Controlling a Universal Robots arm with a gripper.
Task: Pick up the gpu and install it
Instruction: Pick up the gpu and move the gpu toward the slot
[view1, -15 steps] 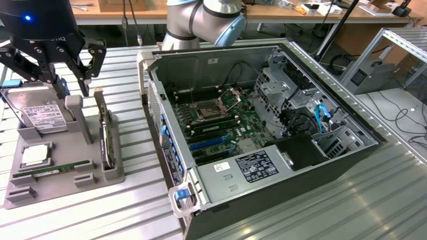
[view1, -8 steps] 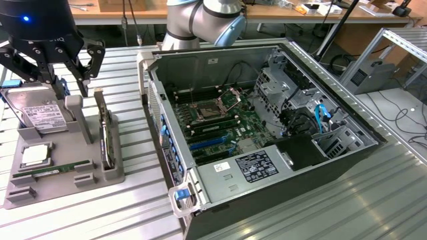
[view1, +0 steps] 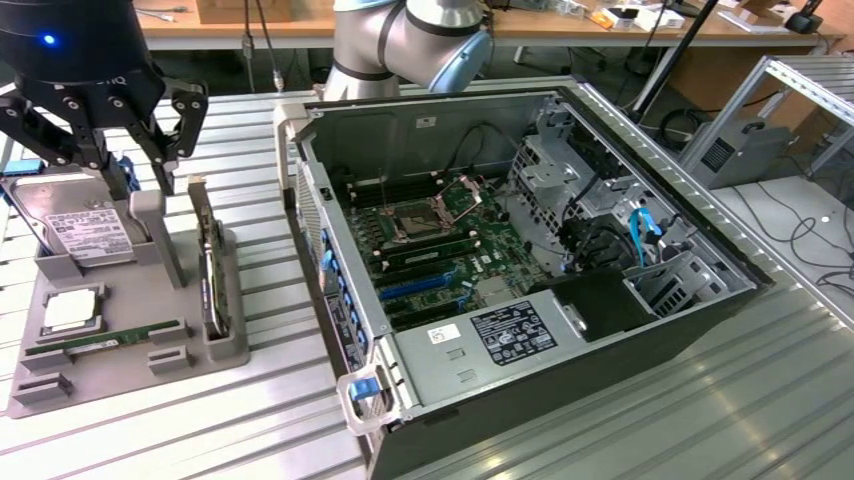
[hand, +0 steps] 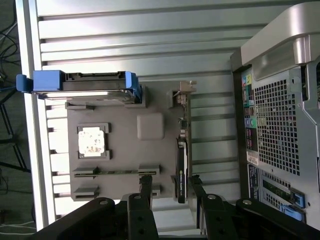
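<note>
The gpu (view1: 208, 268) stands on its long edge in a slot along one side of the grey parts holder (view1: 134, 365). Its silvery bracket is at the far end. My gripper (view1: 118, 165) hangs open above the holder, clear of every part, and holds nothing. In the wrist view the gpu (hand: 181, 167) is a thin dark strip seen edge-on. One end of it lies between my two black fingers (hand: 146, 192), closer to one of them; the gripper (hand: 170, 194) is well above it. The open computer case (view1: 534, 250) lies on its side at the exterior view's right, motherboard (view1: 434, 240) exposed.
The holder also carries a hard drive (view1: 87, 235) in a blue-railed caddy, a square processor (view1: 67, 312) and a green memory stick (view1: 114, 341). Everything sits on a ribbed metal table (view1: 667, 420). The arm's base (view1: 400, 40) stands behind the case.
</note>
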